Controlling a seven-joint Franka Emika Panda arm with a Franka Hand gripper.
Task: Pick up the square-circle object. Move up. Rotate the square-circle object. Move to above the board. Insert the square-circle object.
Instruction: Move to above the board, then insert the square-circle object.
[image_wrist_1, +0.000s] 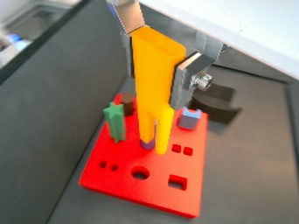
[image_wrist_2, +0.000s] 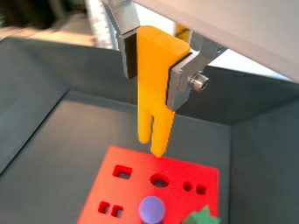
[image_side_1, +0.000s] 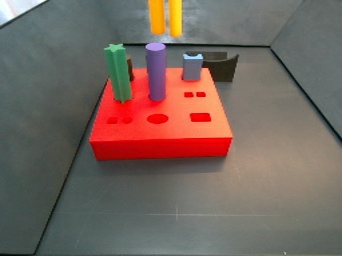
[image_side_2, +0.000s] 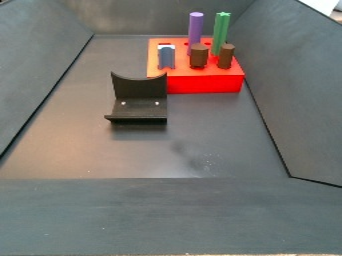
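Holding the yellow peg (image_wrist_1: 156, 83) clenched between my two silver fingers (image_wrist_1: 186, 83), I find my hand (image_wrist_2: 158, 66) high over the red board (image_side_1: 160, 140), with the peg upright and its two legs pointing down. In both wrist views the grip sits on the upper part of the peg, the legs hanging free and clear of everything below. In a side view only the lower end of the peg (image_side_1: 164, 15) shows at the upper edge, above the far side of the board; my hand itself is out of that picture.

Standing on the board are a green peg (image_side_1: 119, 72), a purple peg (image_side_1: 155, 70) and a small blue-grey piece (image_side_1: 193, 66). The dark fixture (image_side_2: 136, 98) sits apart from the board on the floor.

Judgement: the step in hand is lining up above the board before insertion. Which hole suits the legs I cannot settle from these pictures. To do this well I should:
- keep the peg vertical and the grip firm;
- shift sideways at this height, so the legs pass over the tall green and purple pegs;
- centre both legs over the chosen opening, checking in a wrist view;
- descend slowly, stopping if the legs catch on the rim.
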